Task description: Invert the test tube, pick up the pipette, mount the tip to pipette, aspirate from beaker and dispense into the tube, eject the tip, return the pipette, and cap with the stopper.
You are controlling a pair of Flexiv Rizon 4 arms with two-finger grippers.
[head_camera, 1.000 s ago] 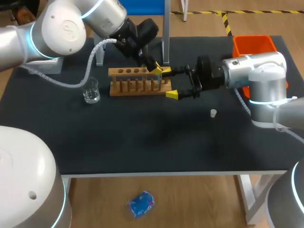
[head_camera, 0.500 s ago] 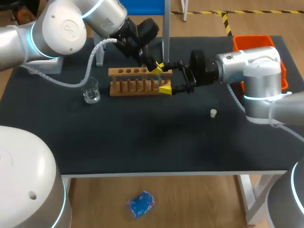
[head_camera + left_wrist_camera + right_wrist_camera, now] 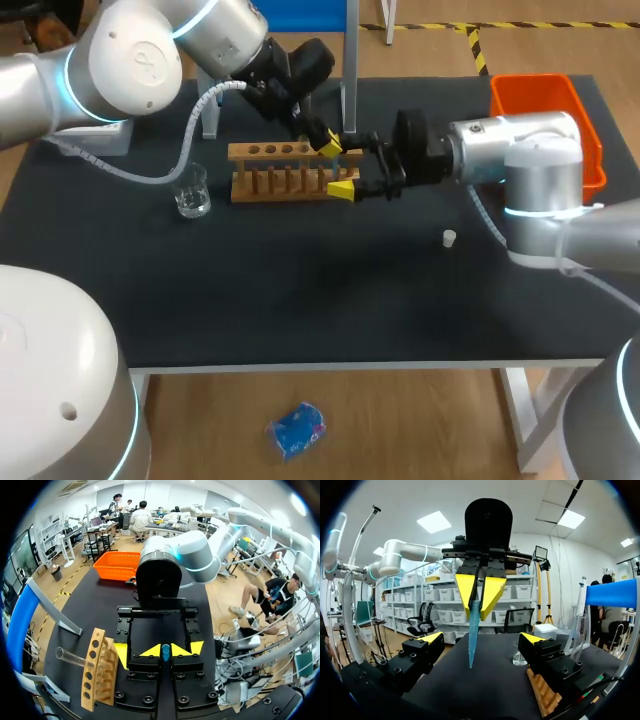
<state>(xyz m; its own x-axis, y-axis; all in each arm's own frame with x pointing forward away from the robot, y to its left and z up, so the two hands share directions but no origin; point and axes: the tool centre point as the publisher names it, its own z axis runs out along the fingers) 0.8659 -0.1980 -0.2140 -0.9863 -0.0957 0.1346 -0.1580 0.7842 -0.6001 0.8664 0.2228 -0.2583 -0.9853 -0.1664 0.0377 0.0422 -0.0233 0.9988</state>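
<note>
One rack [image 3: 285, 172], one beaker [image 3: 192, 192], one stopper [image 3: 449, 238], one bin [image 3: 530, 92] — one blue tip [image 3: 473, 625] (and one test tube [image 3: 70, 657]).

1. Open across the near half of the table [image 3: 300, 310], save for the stopper [image 3: 449, 238].
2. Blocked at the far middle by the rack [image 3: 285, 172] and the beaker [image 3: 192, 192].
3. Crowded at the rack's right end by the left tool [image 3: 329, 148] and right tool [image 3: 343, 165].

The black surface [image 3: 300, 300] before me carries a wooden rack [image 3: 280, 172] near its far middle. A glass beaker [image 3: 192, 192] stands just beside the rack's left end. A small white stopper [image 3: 449, 238] lies well apart to the right, and an orange bin [image 3: 535, 95] sits at the far right corner.
</note>
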